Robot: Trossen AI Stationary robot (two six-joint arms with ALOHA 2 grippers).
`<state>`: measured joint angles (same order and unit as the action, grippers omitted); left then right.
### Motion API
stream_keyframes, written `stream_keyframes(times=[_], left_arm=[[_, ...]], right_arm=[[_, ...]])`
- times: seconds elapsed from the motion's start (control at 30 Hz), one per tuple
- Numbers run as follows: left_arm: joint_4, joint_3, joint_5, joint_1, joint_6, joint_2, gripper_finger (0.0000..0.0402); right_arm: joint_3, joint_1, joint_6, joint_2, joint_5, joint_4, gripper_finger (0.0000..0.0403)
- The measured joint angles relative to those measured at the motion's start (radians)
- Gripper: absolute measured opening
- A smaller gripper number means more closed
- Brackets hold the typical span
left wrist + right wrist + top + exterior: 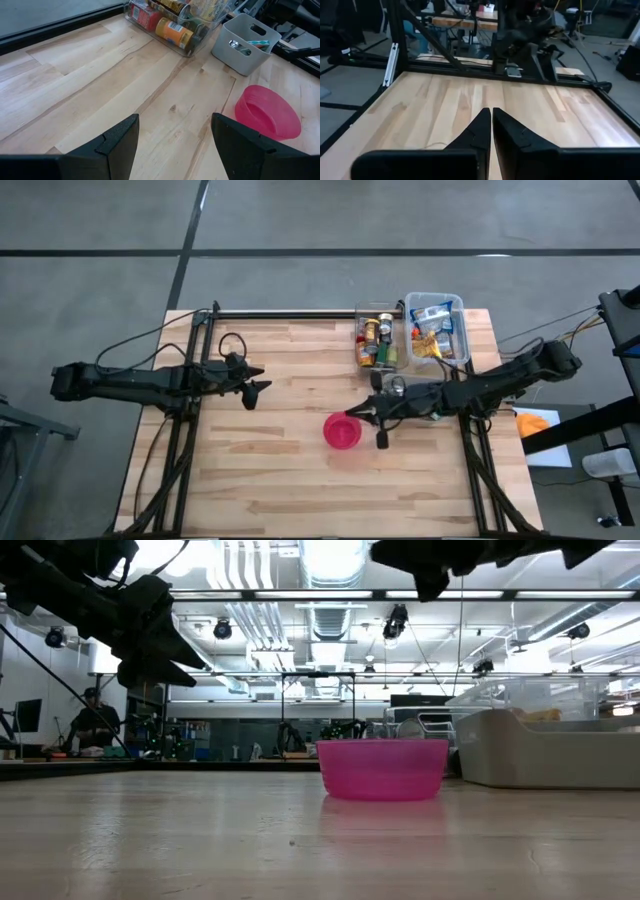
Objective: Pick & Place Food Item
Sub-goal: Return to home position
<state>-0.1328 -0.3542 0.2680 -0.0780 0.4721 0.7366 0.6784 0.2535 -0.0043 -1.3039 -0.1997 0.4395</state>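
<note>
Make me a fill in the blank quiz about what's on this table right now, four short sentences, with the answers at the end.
The bowl is coloured ____.
The left end effector has its fingers ____.
The right end effector has its fingers ____.
The small bin near the bowl is coloured ____.
Missing words: pink; open; shut; gray.

Bright ceiling lights (pixel 330 558) glared at the low view's top centre; the wooden table (pixel 280 480) was evenly lit, shadows faint.
</note>
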Motion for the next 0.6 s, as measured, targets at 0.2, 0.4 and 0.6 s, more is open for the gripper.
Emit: stream_keyframes(times=[0.2,0.4,0.6], left_arm=[[0.0,0.0,0.0,0.0,0.0,0.0,0.0248],[-0.001,0.0,0.0,0.0,0.0,0.0,0.0248],[-0.001,0.0,0.0,0.0,0.0,0.0,0.0248]], right_arm=[[-0.092,-0.003,-0.026,0.159,0.038,-0.043,0.0015],[-0.227,-0.005,-0.08,0.408,0.06,-0.177,0.0015],[-0.362,-0.006,-0.137,0.674,0.047,-0.197,0.0015]])
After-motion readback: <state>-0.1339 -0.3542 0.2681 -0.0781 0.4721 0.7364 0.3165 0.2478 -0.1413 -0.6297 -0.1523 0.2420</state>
